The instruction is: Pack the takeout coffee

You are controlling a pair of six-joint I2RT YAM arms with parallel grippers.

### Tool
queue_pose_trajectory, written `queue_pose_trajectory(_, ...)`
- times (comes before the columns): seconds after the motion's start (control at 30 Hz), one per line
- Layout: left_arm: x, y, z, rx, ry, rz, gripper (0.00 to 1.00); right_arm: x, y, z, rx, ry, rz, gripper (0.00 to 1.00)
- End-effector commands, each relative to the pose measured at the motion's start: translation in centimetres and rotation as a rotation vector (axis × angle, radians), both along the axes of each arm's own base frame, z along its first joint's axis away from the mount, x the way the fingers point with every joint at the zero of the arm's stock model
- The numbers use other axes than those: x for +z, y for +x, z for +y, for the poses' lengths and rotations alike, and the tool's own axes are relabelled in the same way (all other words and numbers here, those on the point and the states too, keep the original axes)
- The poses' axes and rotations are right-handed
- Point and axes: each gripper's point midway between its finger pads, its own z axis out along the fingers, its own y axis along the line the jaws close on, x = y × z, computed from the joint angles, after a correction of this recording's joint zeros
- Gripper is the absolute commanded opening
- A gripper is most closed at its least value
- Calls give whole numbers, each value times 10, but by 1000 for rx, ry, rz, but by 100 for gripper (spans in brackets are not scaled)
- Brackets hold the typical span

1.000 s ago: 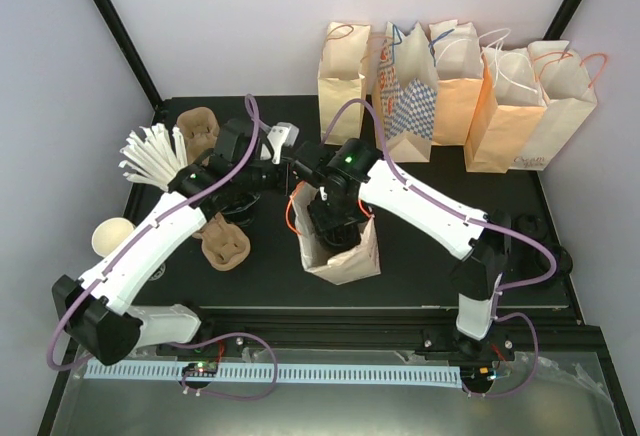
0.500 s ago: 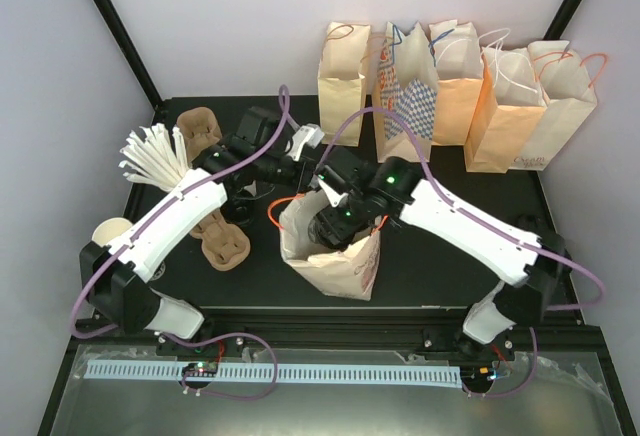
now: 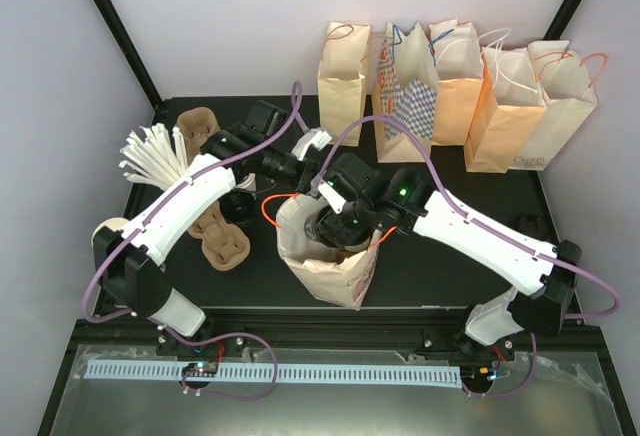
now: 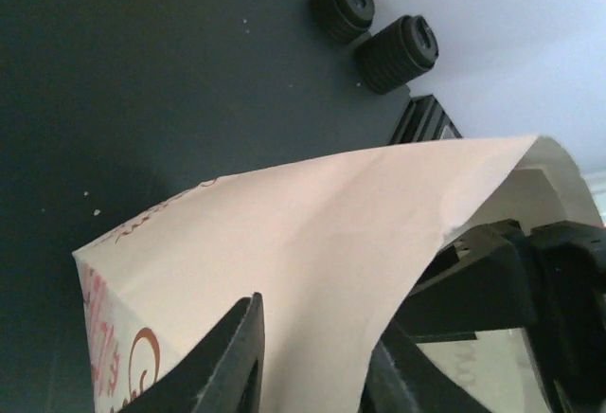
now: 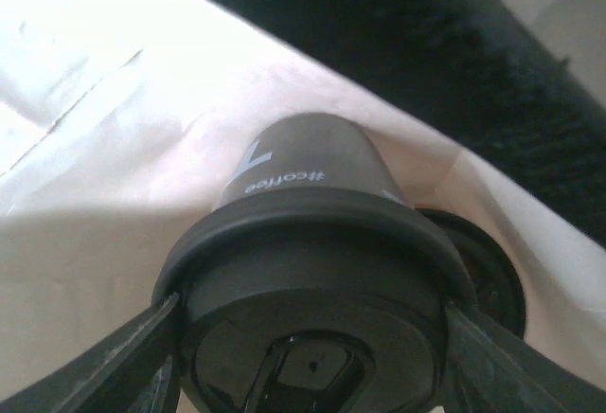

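Note:
The takeout coffee (image 5: pixel 303 242), with "#coffee" printed on its side and a black lid, hangs inside an open tan paper bag (image 3: pixel 330 271) at the table's middle. My right gripper (image 5: pixel 308 311) is shut on the lid, one finger on each side, and in the top view it (image 3: pixel 340 224) reaches down into the bag's mouth. My left gripper (image 4: pixel 317 337) straddles the bag's wall (image 4: pixel 312 224) with its jaws a little apart, at the bag's far rim (image 3: pixel 298 178). Another round black lid (image 5: pixel 483 276) shows just past the cup inside the bag.
Several paper bags (image 3: pixel 450 86) stand in a row along the back. Brown pulp carriers (image 3: pixel 225 246) lie left of the bag, with a fan of white sticks (image 3: pixel 150 156) and a cream cup (image 3: pixel 112 236) further left. Two black lid stacks (image 4: pixel 398 53) sit beyond the bag.
The bag has slid left and nearer, its mouth wider. My right gripper has stayed in it with the cup. The left gripper's jaws have parted on the bag's rim.

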Motion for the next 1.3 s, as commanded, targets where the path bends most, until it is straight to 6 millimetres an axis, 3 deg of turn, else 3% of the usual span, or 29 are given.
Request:
queue_pose_trajectory(0.0, 26, -10, -12, -37, -30, -56, 36, 8, 21, 29, -16, 66, -127, 37)
queue_pose_trajectory(0.1, 39, -3, -2, 34, -16, -132, 53, -4, 24, 19, -136, 25, -77, 34)
queue_pose_trajectory(0.3, 62, 3, 22, 191, 8, -226, 87, -18, 8, 13, -233, 92, 40, 34)
queue_pose_trajectory(0.5, 98, -12, 54, 309, -38, -368, 99, -30, 1, 11, -252, 62, 104, 34)
queue_pose_trajectory(0.67, 100, -25, 69, 360, -54, -369, 99, -40, -2, 9, -260, 11, 139, 34)
queue_pose_trajectory(0.77, 114, -40, 68, 337, -128, -350, 95, -38, -3, 9, -278, -5, 159, 34)
queue_pose_trajectory(0.87, 140, -59, 70, 312, -244, -384, 90, -38, -2, 10, -305, -7, 177, 34)
queue_pose_trajectory(0.97, 160, -85, 66, 227, -370, -385, 77, -38, -2, 13, -335, 1, 208, 34)
queue_pose_trajectory(1.07, 159, -110, 55, 145, -431, -330, 57, -36, -2, 13, -373, -6, 241, 37)
queue_pose_trajectory(1.27, 145, -146, 26, 106, -503, -263, 31, -37, -8, 15, -407, -17, 303, 37)
